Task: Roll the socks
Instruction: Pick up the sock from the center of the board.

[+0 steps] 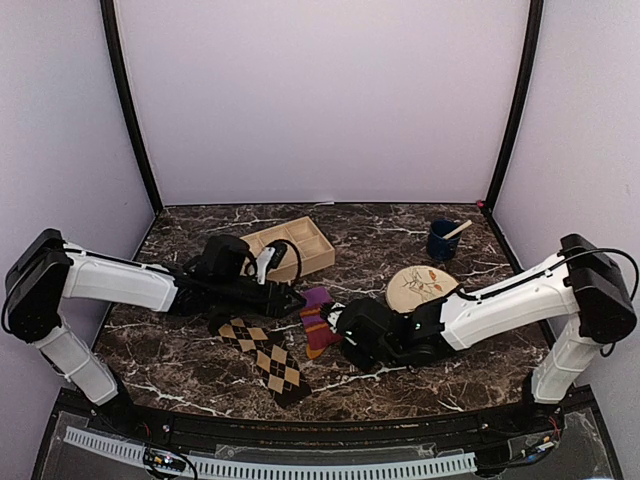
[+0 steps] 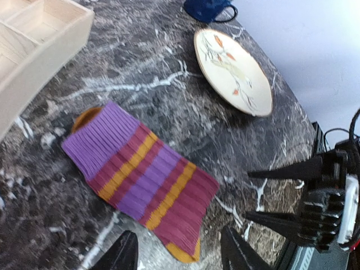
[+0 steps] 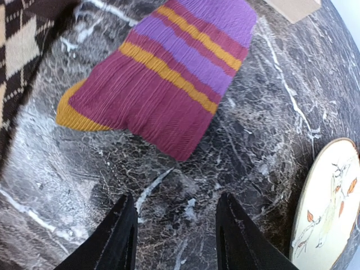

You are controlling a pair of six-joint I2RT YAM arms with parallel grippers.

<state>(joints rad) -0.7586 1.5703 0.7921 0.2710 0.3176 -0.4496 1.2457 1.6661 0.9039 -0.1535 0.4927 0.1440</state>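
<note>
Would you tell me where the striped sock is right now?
In the top view the striped sock lies centrally on the table, just right of the argyle sock and left of the right gripper.

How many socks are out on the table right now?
2. The brown argyle sock lies flat toward the near edge, left of centre. The striped sock lies flat just to its right, apart from it. No third shows, though part of the scene is blocked.

Stretches the left arm [image 1: 120, 282] low and nearly straight toward the striped sock [image 1: 318, 325], left gripper [image 2: 179, 233] hovering just left of it, jaws apart, holding nothing. Reaches the right arm [image 1: 510, 305] in from the sock's right, right gripper [image 3: 175, 197] just short of it, jaws apart, empty.
</note>
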